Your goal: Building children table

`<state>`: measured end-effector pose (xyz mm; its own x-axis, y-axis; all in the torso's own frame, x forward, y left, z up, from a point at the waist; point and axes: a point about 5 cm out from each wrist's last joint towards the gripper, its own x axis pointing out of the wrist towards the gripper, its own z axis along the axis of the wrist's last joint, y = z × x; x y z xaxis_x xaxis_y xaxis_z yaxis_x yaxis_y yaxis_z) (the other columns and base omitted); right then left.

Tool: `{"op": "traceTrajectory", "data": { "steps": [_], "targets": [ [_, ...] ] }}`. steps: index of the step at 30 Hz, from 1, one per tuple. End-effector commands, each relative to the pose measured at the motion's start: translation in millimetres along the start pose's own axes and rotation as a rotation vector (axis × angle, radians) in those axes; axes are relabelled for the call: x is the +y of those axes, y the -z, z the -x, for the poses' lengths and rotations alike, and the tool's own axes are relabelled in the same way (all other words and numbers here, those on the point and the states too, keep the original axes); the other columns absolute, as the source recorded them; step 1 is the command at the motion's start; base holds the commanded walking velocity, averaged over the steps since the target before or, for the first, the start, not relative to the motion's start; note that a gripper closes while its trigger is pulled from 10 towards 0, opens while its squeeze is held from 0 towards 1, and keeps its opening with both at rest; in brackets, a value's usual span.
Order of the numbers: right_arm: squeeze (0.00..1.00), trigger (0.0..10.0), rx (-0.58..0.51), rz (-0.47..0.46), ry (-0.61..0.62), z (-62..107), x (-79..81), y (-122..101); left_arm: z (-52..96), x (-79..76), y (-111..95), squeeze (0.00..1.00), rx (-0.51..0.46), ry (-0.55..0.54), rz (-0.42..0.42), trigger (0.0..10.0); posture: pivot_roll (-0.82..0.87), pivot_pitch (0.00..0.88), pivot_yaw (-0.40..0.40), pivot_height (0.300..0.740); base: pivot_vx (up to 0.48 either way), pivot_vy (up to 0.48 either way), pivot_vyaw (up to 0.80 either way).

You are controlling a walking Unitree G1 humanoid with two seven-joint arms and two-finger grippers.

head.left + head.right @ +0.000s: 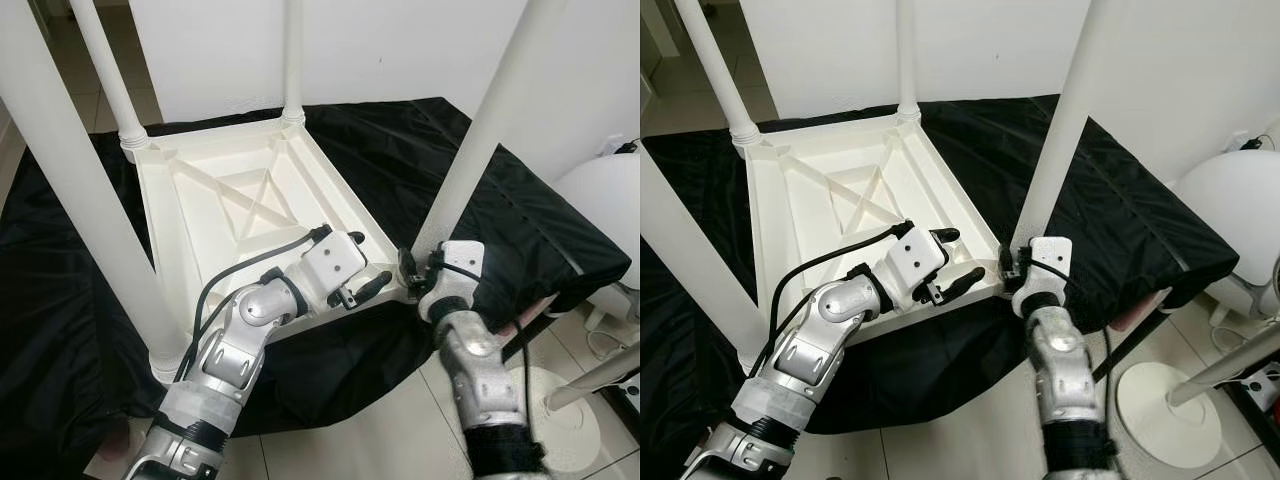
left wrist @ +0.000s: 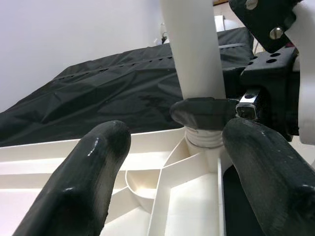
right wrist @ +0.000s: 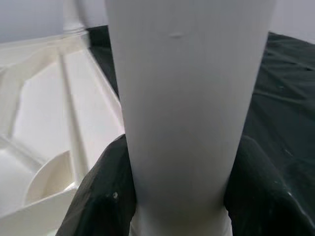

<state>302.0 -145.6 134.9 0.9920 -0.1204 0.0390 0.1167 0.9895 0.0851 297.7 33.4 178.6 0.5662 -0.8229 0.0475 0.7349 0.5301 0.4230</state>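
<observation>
A white plastic children's table (image 1: 250, 200) lies upside down on a black cloth (image 1: 420, 150), its legs pointing up. My right gripper (image 1: 415, 268) is shut on the base of the near-right leg (image 1: 480, 140), just above its threaded socket at the table's corner. In the right wrist view the leg (image 3: 182, 98) sits between both black fingers (image 3: 103, 196). My left gripper (image 1: 372, 262) hovers open over the table's underside, beside that same corner, holding nothing. In the left wrist view its fingers (image 2: 83, 182) point at the leg (image 2: 192, 49) and the socket.
Three other legs stand up: near left (image 1: 80, 200), far left (image 1: 105, 70) and far right (image 1: 292, 60). A white rounded appliance (image 1: 600, 200) and a round stand base (image 1: 555, 410) sit on the tiled floor to the right. A white wall is behind.
</observation>
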Motion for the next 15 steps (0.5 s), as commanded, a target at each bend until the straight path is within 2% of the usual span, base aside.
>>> {"op": "traceTrajectory", "data": {
  "steps": [1,2,3,5,7,8,10,11,12,13,15],
  "targets": [
    [0.0,10.0,0.081,-0.043,0.16,8.6,-3.2,17.5,0.2,6.1,1.8,0.0,0.011,-0.079,-0.01,10.0,-0.09,0.018,0.01,0.74,0.0,0.0,0.0],
    [0.0,10.0,0.081,-0.043,0.16,8.6,-3.2,17.5,0.2,6.1,1.8,0.0,0.011,-0.079,-0.01,10.0,-0.09,0.018,0.01,0.74,0.0,0.0,0.0],
    [0.0,10.0,0.083,-0.064,0.184,10.9,4.2,19.2,0.1,7.4,2.0,0.0,0.012,-0.081,-0.013,10.0,-0.09,0.013,0.013,0.74,0.0,0.0,0.0],
    [0.0,10.0,0.083,-0.064,0.184,10.9,4.2,19.2,0.1,7.4,2.0,0.0,0.012,-0.081,-0.013,10.0,-0.09,0.013,0.013,0.74,0.0,0.0,0.0],
    [0.0,10.0,0.074,-0.072,0.149,10.9,13.2,18.2,-0.5,9.5,3.1,0.0,0.014,-0.08,-0.021,10.0,-0.1,0.0,0.019,0.74,0.0,0.0,0.0],
    [0.0,10.0,0.061,-0.076,0.091,10.3,15.7,15.8,-1.2,10.8,3.4,0.0,0.015,-0.08,-0.025,10.0,-0.1,0.0,0.02,0.74,0.0,0.0,0.0],
    [0.0,10.0,0.042,-0.088,0.05,10.8,16.6,13.0,-2.2,12.1,3.3,0.0,0.013,-0.081,-0.029,10.0,-0.1,0.0,0.02,0.74,0.0,0.0,0.0],
    [0.79,10.0,0.011,-0.116,-0.016,12.8,18.3,8.9,-3.9,14.1,2.8,0.0,0.011,-0.085,-0.032,10.0,-0.1,0.0,0.022,0.74,0.0,0.0,0.0],
    [0.79,10.0,0.011,-0.116,-0.016,12.8,18.3,8.9,-3.9,14.1,2.8,0.0,0.011,-0.085,-0.032,10.0,-0.1,0.0,0.022,0.74,0.0,0.0,0.0],
    [1.0,10.0,-0.003,-0.121,-0.038,13.8,18.8,7.4,-4.5,14.5,2.4,0.0,0.009,-0.087,-0.033,10.0,-0.1,0.0,0.022,0.74,0.0,0.0,0.0],
    [1.0,10.0,-0.012,-0.107,-0.054,14.9,19.0,4.7,-5.3,14.7,1.7,0.0,0.006,-0.088,-0.033,10.0,-0.1,0.0,0.022,0.74,0.0,0.0,0.0]
  ]
}}
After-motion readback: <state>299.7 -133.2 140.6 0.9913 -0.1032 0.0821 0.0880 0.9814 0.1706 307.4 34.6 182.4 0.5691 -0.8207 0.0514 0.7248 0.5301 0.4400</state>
